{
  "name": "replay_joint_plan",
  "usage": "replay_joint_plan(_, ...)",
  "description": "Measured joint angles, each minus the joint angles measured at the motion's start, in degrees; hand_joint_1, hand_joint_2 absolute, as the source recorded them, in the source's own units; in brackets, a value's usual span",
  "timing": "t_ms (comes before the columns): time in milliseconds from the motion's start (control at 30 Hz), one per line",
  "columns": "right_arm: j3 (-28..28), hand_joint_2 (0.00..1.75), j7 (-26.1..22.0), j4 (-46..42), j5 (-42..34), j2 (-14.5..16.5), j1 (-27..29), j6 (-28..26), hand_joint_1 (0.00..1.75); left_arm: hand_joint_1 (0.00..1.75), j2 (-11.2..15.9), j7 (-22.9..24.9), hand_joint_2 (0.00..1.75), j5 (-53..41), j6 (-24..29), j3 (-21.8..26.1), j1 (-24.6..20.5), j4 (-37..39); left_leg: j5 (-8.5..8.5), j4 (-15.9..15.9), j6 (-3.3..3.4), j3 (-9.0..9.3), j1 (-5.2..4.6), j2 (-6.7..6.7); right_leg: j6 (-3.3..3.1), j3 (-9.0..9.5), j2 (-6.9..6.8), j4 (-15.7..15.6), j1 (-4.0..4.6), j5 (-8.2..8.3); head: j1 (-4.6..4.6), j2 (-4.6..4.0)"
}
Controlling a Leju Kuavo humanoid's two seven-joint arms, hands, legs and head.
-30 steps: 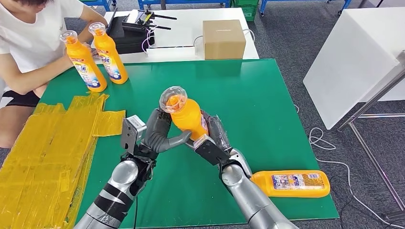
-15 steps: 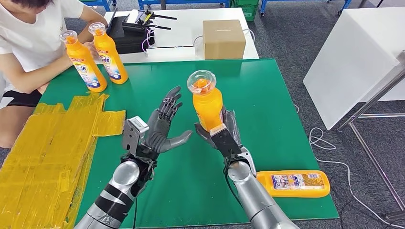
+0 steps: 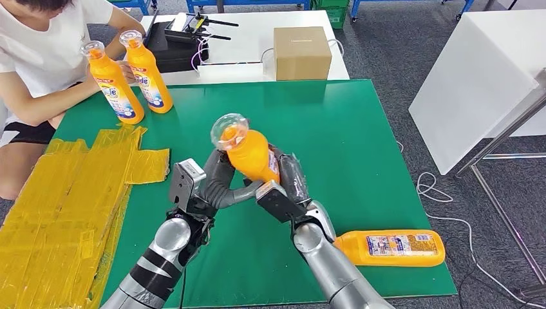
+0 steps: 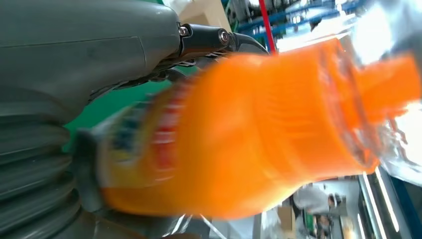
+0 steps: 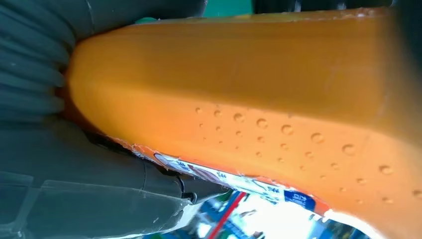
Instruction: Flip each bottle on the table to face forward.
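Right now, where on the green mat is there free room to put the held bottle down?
The mat is bare on its right half, between the cardboard box and the lying bottle. It is crowded at the far left, where two bottles stand, beside the yellow sheets.

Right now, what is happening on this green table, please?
A humanoid robot holds one orange bottle above the green mat, gripped between its left robot hand and right robot hand, cap tilted up and to the left. A second orange bottle lies on its side near the mat's front right corner. At the far left, a person sits by two more upright bottles, with a hand at them.
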Motion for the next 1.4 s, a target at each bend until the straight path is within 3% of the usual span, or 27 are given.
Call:
replay_joint_plan(333,6.7,1.75,3.2,1.6,11.9,0.5,-1.5,-3.4,1.75,0.0,0.0,0.1,1.75,0.6,-0.6,1.2,0.2,0.1,0.0,0.0,0.0,0.0,-0.01,0.01,0.0,-0.01,0.0,0.0,0.0,0.0,0.01,0.0)
replay_joint_plan(667,9.5,1.75,3.5,1.8,14.6,0.0,-2.0,-4.2,1.75,0.0,0.0,-0.3,1.75,0.7,-1.3,2.8,1.0,0.1,0.0,0.0,0.0,-0.03,-0.01,0.01,0.0,-0.04,0.0,0.0,0.0,0.0,-0.01,0.0)
replay_joint_plan(800,10.3,1.75,3.0,1.3,14.3,-0.6,-1.8,-3.6,1.75,1.68,0.1,-0.4,1.75,1.6,-1.2,3.3,1.2,0.1,0.0,0.0,0.0,-0.03,-0.01,0.01,0.0,-0.04,0.0,0.0,0.0,0.0,0.0,0.0)
replay_joint_plan(833,10.6,1.75,2.8,1.0,13.8,-0.8,-1.7,-3.1,1.75,1.75,0.2,-0.5,1.75,2.1,-1.0,3.6,1.3,0.1,0.0,0.0,0.0,-0.03,-0.01,0.01,0.0,-0.04,0.0,0.0,0.0,0.0,-0.01,0.0)
replay_joint_plan(1133,11.8,1.75,2.1,-2.0,6.0,-2.6,-0.7,4.7,1.75,1.75,-0.1,-1.3,1.75,5.1,1.0,4.9,2.5,0.1,0.0,0.0,0.0,-0.04,-0.01,0.01,0.0,-0.05,0.0,0.0,0.0,0.0,-0.01,0.0)
replay_joint_plan(1400,11.7,1.75,2.0,-4.0,4.9,-3.6,0.0,6.1,1.75,1.75,-0.3,-1.9,1.75,5.7,2.4,4.9,2.9,-0.3,0.0,0.0,0.0,-0.04,-0.01,0.01,0.0,-0.05,0.0,0.0,0.0,0.0,0.0,0.0)
